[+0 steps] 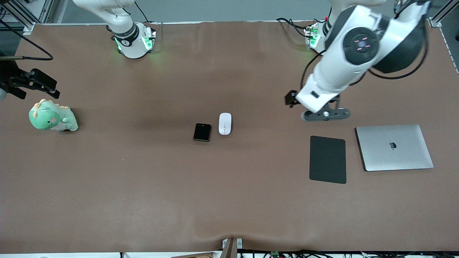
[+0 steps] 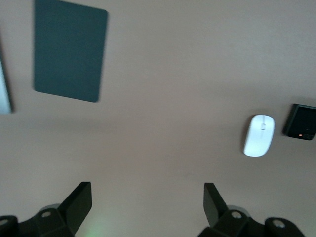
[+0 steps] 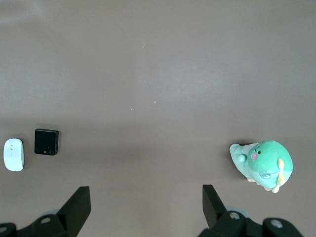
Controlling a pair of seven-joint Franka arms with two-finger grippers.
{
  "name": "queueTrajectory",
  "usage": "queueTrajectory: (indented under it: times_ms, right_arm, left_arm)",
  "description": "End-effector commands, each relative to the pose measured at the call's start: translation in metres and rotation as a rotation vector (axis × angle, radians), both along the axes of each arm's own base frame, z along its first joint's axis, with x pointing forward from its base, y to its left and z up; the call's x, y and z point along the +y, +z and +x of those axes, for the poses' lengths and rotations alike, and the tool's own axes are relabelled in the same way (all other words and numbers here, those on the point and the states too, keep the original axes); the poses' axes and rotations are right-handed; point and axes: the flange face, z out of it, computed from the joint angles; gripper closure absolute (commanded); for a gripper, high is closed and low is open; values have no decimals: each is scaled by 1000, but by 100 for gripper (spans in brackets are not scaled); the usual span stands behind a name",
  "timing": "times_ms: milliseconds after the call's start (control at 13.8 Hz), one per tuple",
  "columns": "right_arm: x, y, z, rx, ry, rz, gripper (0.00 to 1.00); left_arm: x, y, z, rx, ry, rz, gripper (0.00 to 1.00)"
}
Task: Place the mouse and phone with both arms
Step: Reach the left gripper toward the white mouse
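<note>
The mouse (image 1: 225, 123) lies just beside the phone (image 1: 202, 132). Both the left gripper (image 2: 148, 200) and the right gripper (image 3: 146, 201) hover wide open, holding nothing.

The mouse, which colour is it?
White, with a thin grey scroll line; the mouse shows best in the left wrist view.

From my station I see the small white oval mouse (image 1: 225, 123) lying near the middle of the brown table (image 1: 143, 186), with the small black glossy phone (image 1: 202, 132) just beside it toward the right arm's end and slightly nearer the front camera. Toward the left arm's end, the matte black rectangular pad (image 1: 327, 159) lies beside the closed silver laptop (image 1: 394, 147), the laptop closer to that end. The green plush dinosaur toy (image 1: 53, 116) sits well apart at the right arm's end.
</note>
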Motion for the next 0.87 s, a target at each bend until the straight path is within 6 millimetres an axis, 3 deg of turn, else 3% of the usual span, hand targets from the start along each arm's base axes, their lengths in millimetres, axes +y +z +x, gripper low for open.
queueTrajectory:
  times_ms: [0,291,654,799]
  right_arm:
    - [1,-5,6,7,-2,0,0]
    - [-5,-14,9,23,-14,-5,0]
    - [-1,-63,34,109,-4,-9,0]
    - [-2,-66,35,114,-6,-6,0]
  left_arm:
    - [-40,-16,12,6,33,-18,0]
    - [-99,-61,7,-10,90,-61,0]
    - [-155,-105,-3,-39,153,-120,0]
    - [-177,-125,-8,-57,161,-105,0]
